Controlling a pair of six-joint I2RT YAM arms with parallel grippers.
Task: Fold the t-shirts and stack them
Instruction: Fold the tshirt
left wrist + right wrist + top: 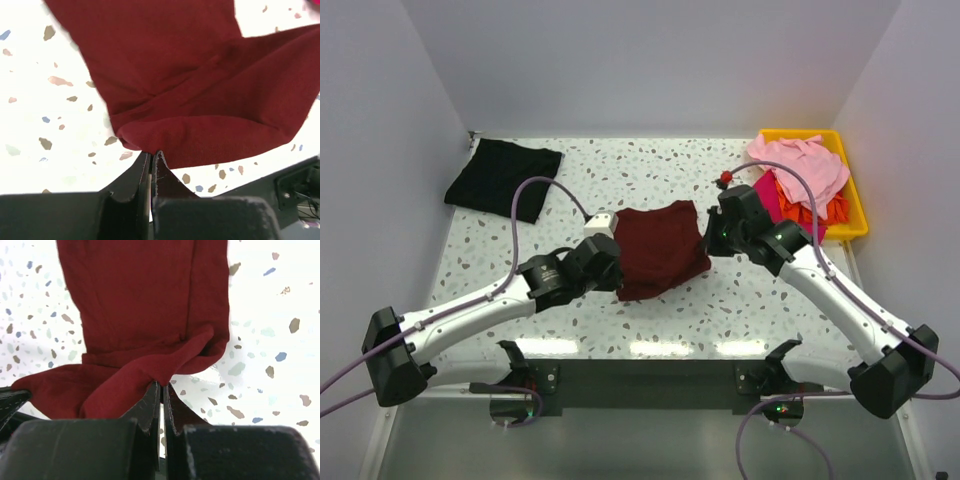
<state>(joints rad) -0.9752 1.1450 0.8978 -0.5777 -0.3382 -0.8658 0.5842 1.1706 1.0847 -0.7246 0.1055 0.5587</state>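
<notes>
- Left gripper point(615, 268): its two dark fingers point(142, 172) are pressed together on a bunched fold of the large dark maroon cloth t-shirt point(660, 250). The pinch is on the garment's left edge.
- Seen from the left wrist, the maroon t-shirt point(190, 75) spreads ahead of the fingertips and to their right. A rounded fold lies directly in front of the pinch.
- Right gripper point(710, 238): its fingers point(150, 405) are likewise closed, clamping a gathered corner of the same garment at its right edge.
- Seen from the right wrist, the maroon t-shirt point(145, 305) runs forward from the fingertips in a long panel. A second flap trails off to the left of the claw.
- The two claws face each other with the maroon t-shirt between them, over the white speckled tabletop point(650, 165).
- Black cloth t-shirt point(503, 178): it lies flat, well apart from the left claw, beyond it and to its left near the far corner.
- Yellow plastic bin point(857, 190): it stands beyond the right claw and to its right.
- Light pink t-shirt point(800, 165): it is heaped in the bin, uppermost.
- Orange t-shirt point(810, 208) and magenta t-shirt point(770, 195): they show beneath the pink one, on the side of the bin nearest the right claw.
</notes>
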